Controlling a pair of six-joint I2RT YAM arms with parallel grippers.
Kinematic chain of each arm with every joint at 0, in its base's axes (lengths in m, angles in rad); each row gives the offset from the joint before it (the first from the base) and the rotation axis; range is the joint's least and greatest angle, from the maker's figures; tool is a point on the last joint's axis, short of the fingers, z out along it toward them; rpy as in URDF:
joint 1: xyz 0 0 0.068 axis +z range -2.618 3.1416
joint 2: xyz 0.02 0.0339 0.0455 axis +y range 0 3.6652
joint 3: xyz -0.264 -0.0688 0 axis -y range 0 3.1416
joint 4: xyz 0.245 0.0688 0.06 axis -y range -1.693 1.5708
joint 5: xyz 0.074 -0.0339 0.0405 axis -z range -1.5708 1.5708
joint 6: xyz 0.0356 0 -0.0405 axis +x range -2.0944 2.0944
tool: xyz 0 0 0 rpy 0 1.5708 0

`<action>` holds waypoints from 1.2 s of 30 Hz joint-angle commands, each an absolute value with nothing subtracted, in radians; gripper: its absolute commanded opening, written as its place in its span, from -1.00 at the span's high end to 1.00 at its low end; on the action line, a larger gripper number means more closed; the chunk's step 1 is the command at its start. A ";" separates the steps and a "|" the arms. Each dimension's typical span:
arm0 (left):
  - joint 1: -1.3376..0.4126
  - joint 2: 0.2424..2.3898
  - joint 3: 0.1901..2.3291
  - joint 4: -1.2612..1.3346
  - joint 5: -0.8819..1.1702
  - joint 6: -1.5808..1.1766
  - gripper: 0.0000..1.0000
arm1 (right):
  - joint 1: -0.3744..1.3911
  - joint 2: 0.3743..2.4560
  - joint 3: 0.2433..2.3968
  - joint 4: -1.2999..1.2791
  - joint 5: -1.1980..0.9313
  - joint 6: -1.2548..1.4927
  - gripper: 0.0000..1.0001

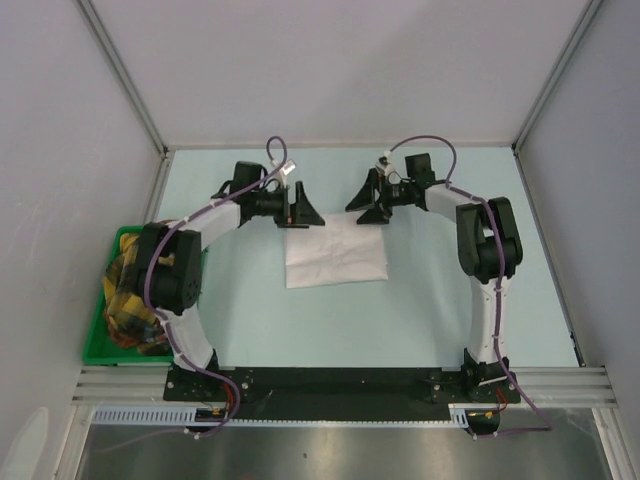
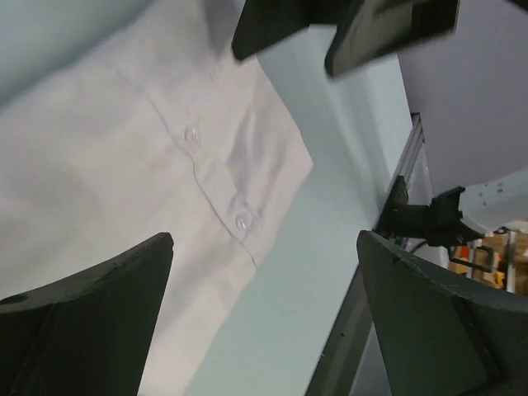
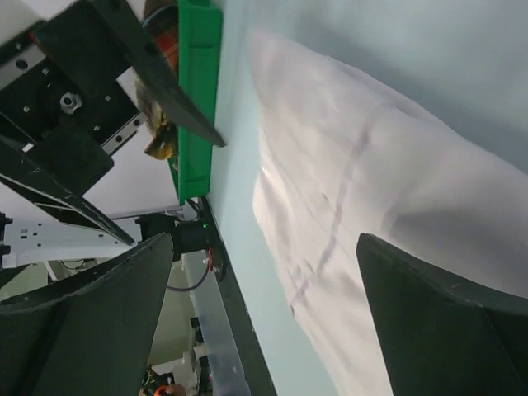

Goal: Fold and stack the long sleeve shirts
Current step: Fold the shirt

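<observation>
A folded white long sleeve shirt (image 1: 335,254) lies flat as a small rectangle in the middle of the table. My left gripper (image 1: 300,213) is open and empty just above the shirt's far left corner. My right gripper (image 1: 369,207) is open and empty just above its far right corner. The left wrist view shows the shirt's button placket (image 2: 216,196) below my open fingers (image 2: 91,322). The right wrist view shows the wrinkled shirt (image 3: 388,231) below my open fingers (image 3: 445,330).
A green bin (image 1: 104,318) with patterned yellow and brown cloth (image 1: 130,290) sits at the table's left edge, beside the left arm. It also shows in the right wrist view (image 3: 196,91). Grey walls enclose the pale blue table (image 1: 440,310) at the back and sides.
</observation>
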State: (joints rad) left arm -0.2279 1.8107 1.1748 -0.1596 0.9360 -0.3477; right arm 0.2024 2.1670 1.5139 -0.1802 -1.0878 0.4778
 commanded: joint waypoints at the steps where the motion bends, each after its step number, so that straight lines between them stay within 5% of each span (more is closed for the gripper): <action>1: -0.221 1.998 1.345 -0.133 0.841 -0.368 -0.99 | 0.249 2.253 1.558 0.095 -1.065 0.679 -0.99; 13: -0.037 2.039 1.255 -0.198 0.730 -0.313 -0.99 | 0.160 2.367 1.650 -0.093 -0.974 0.466 -0.99; 19: -0.006 1.859 1.279 -0.352 0.738 -0.056 -0.99 | 0.138 2.195 1.779 -0.539 -0.925 0.194 -0.91; 27: -0.006 1.729 1.227 -0.404 0.778 0.044 -0.99 | 0.143 1.829 1.281 -0.609 -0.831 0.182 -0.35; 36: -0.009 1.655 1.157 -0.383 0.801 0.080 -0.99 | 0.186 1.862 1.039 -0.474 -0.850 0.265 -0.31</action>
